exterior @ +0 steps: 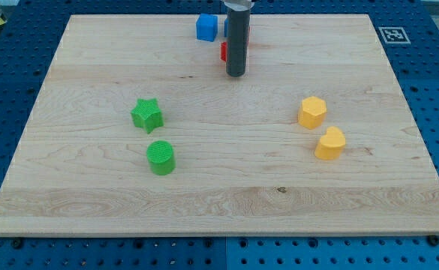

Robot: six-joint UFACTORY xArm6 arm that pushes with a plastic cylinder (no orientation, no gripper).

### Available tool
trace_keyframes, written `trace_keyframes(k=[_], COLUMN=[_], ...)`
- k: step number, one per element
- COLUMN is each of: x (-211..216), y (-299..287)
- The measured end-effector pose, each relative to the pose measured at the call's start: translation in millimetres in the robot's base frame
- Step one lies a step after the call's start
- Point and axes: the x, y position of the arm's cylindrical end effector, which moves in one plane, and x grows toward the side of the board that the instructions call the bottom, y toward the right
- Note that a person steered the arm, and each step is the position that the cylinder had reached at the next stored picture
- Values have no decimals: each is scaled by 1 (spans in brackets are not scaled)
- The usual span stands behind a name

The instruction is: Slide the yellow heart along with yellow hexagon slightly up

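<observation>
The yellow hexagon lies at the view's right of the wooden board. The yellow heart lies just below and to the right of it, close but a little apart. My tip is the lower end of the dark rod near the view's top centre. It stands well up and to the left of both yellow blocks and touches neither.
A blue block lies near the top edge, left of the rod. A red block is partly hidden behind the rod. A green star and a green cylinder lie at the left centre. The board's edge runs along the bottom.
</observation>
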Motion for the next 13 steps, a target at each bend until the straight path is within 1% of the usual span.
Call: trace_keyframes(k=[1,2,3,4,5,6,7,8,9,10,11,12,13], x=[-38,-57,-55,-9,51,123,198,228,227,199,180,180,177], y=[-7,-9,-9,2,38,88,109,113,115,137,142,140,117])
